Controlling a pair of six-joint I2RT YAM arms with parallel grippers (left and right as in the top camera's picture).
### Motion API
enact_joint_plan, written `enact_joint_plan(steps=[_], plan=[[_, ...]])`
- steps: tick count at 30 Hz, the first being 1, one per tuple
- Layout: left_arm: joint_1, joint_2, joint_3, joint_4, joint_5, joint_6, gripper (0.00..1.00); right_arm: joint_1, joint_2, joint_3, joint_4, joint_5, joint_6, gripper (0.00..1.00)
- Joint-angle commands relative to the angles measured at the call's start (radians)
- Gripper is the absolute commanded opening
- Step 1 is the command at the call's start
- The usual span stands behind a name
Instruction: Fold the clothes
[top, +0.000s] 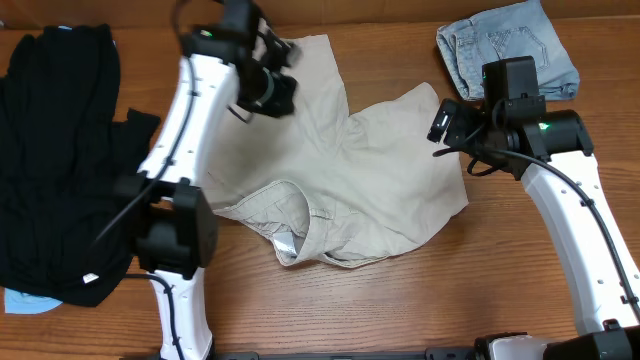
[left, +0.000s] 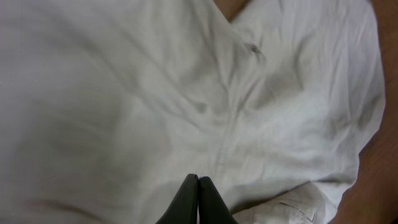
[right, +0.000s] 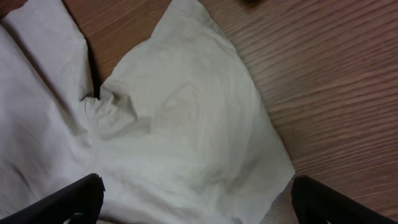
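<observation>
step: first fold, judged | shorts (top: 370, 190) spread flat mid-counter (top: 400, 310) | left fingers (left: 198, 193) pressed together, holding nothing, over one leg | right fingers (right: 74, 200) spread wide, empty, above other leg | advice: pinch both hem corners evenly, lift before carrying over

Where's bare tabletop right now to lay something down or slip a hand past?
Freest: the front strip of table between the left arm and the right arm, below the khaki shorts. A smaller patch lies at the back, between the shorts and the folded denim. Crowded: the left, under the black clothes, and the centre.
</observation>
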Motion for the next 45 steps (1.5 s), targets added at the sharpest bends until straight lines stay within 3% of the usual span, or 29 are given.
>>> enact_joint_plan(steps=[1,9,26,38,45], plan=[[-0.066,0.023,-0.07,0.008,-0.027,0.068,0.04,-0.004,-0.001,0.003,-0.006,-0.008,-0.008,1.0],[-0.161,0.023,-0.183,-0.039,-0.074,0.097,0.04,-0.004,-0.001,0.003,-0.01,-0.007,-0.03,1.0],[-0.164,0.023,-0.267,-0.491,-0.167,-0.013,0.04,-0.014,0.034,0.003,-0.013,-0.006,-0.029,1.0],[-0.164,-0.097,-0.272,-0.478,-0.179,-0.09,0.04,-0.093,0.192,0.001,-0.085,-0.061,-0.03,1.0],[-0.149,-0.176,-0.271,-0.287,-0.262,-0.22,0.04,-0.172,0.217,-0.121,-0.06,-0.114,-0.035,0.96]])
